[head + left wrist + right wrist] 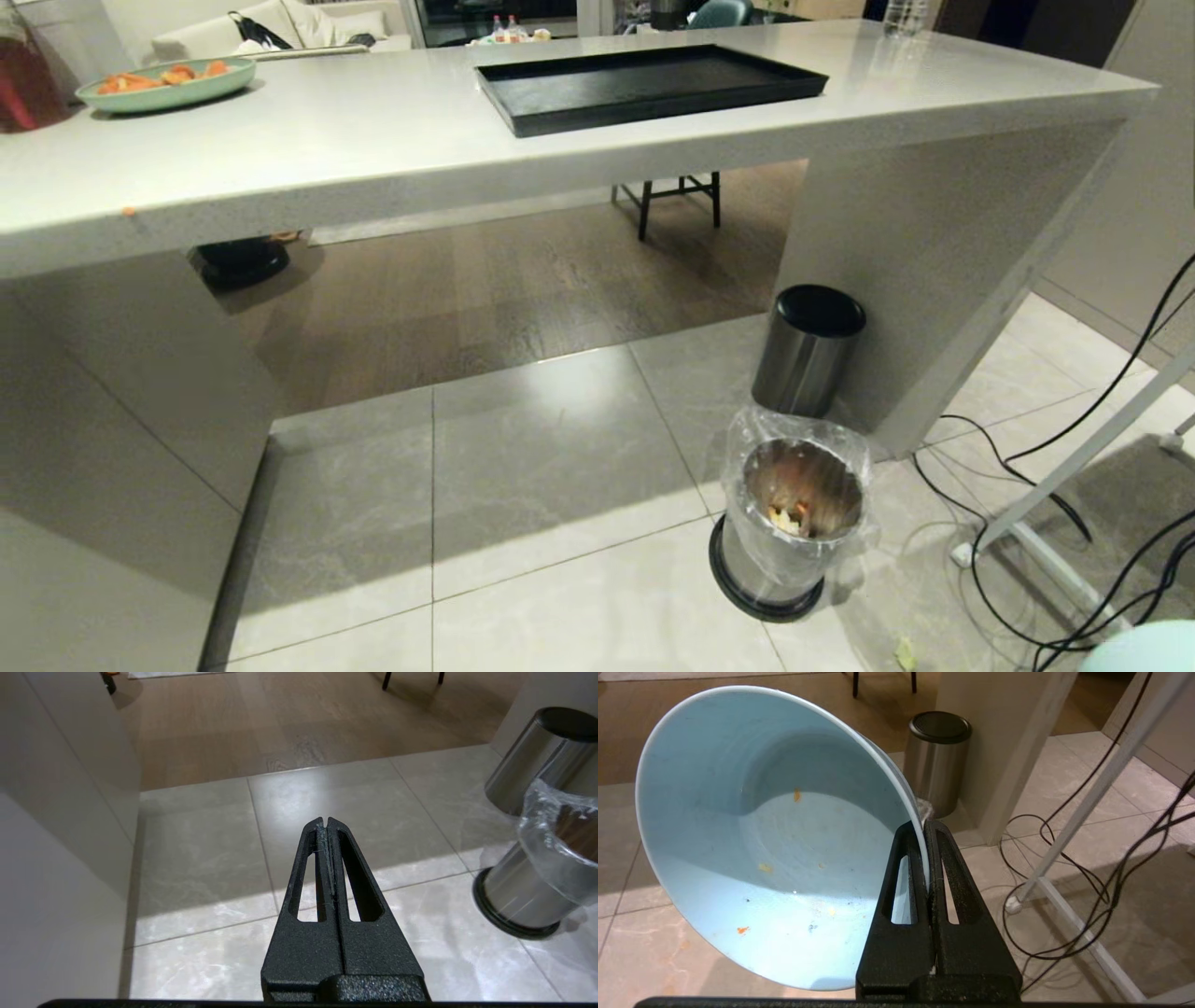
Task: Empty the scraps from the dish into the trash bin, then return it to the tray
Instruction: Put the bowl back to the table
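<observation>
My right gripper (924,823) is shut on the rim of the dish (775,849), a light-blue bowl held tilted on its side above the tiled floor. Inside it only a few tiny orange and yellow crumbs cling. In the head view just an edge of the dish (1144,649) shows at the bottom right corner. The trash bin (794,523), steel with a clear bag, stands on the floor by the counter's leg, with scraps (789,516) lying inside. The black tray (644,84) sits bare on the counter. My left gripper (327,820) hangs shut and holds nothing, left of the trash bin (551,868).
A black-lidded steel cylinder (808,350) stands just behind the bin. A green plate (168,84) with orange pieces sits at the counter's far left. Black cables (1046,523) and a white stand (1074,467) lie on the floor to the right.
</observation>
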Robot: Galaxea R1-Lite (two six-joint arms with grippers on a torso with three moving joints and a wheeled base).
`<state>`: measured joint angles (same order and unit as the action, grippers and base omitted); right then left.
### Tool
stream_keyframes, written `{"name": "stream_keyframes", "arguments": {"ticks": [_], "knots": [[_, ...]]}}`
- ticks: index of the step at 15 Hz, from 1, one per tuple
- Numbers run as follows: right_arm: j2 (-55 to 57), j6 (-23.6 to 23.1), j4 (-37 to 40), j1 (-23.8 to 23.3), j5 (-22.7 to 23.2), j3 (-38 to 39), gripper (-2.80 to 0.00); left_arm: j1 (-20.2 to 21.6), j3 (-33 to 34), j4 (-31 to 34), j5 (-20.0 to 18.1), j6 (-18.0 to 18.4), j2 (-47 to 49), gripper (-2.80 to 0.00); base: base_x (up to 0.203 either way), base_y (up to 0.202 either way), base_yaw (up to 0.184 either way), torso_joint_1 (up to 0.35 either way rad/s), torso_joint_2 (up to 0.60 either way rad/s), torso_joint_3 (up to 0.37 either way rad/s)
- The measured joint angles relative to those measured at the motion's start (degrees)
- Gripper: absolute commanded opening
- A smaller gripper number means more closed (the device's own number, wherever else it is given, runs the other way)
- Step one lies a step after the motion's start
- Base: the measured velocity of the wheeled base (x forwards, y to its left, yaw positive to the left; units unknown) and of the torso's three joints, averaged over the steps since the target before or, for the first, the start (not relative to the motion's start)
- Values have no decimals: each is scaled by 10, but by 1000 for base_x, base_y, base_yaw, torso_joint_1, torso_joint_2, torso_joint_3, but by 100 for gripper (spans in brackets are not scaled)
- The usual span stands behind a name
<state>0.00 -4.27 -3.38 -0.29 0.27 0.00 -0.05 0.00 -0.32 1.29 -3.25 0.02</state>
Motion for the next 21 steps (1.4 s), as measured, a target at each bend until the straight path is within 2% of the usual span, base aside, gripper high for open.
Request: {"name": "stream_keyframes", "arguments": {"ticks": [2, 21], "knots": [[0, 0, 0, 0, 0, 0, -280, 0, 0, 0, 0, 0, 0, -280, 0, 111, 2, 3, 4, -1], [0, 4, 0, 0, 0, 0, -280, 0, 0, 0, 0, 1, 0, -280, 0, 0, 0, 0, 0, 0]]}}
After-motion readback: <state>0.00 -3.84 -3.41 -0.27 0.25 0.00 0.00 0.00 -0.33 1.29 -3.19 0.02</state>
